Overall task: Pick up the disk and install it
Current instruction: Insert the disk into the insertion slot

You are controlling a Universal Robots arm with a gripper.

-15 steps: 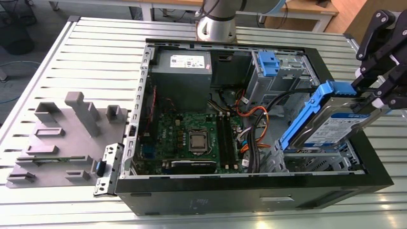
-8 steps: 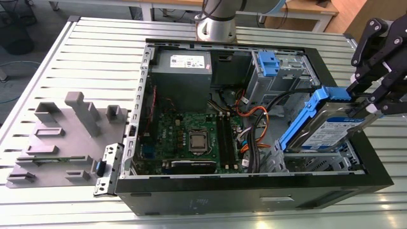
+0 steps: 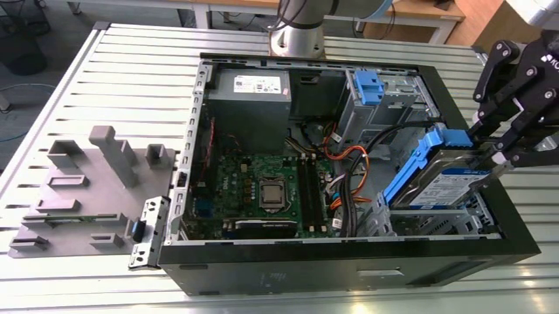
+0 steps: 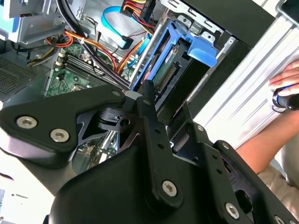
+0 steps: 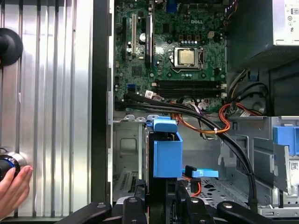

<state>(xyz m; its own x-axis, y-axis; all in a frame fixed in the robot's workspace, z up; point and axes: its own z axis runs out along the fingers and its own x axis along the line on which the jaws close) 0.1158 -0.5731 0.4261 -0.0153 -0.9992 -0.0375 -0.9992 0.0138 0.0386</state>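
The disk [image 3: 447,188], a silver drive with a white-and-blue label and a blue bracket, hangs tilted over the drive bay [image 3: 432,221] at the front right corner of the open computer case [image 3: 349,261]. Its lower end dips into the bay. My gripper [image 3: 489,157] is shut on the disk's raised end, at the exterior view's right. In the second wrist view a black finger [image 4: 148,100] runs along the disk [image 4: 182,51]. The first wrist view looks down the blue bracket of the disk [image 5: 167,149], with my gripper [image 5: 159,198] beneath it.
The case holds a motherboard [image 3: 262,190], orange and black cables [image 3: 349,157], a power supply [image 3: 249,88] and a second blue bracket [image 3: 367,85]. A grey fixture [image 3: 88,190] lies on the slatted table. A person's hand [image 5: 14,186] rests beside the case.
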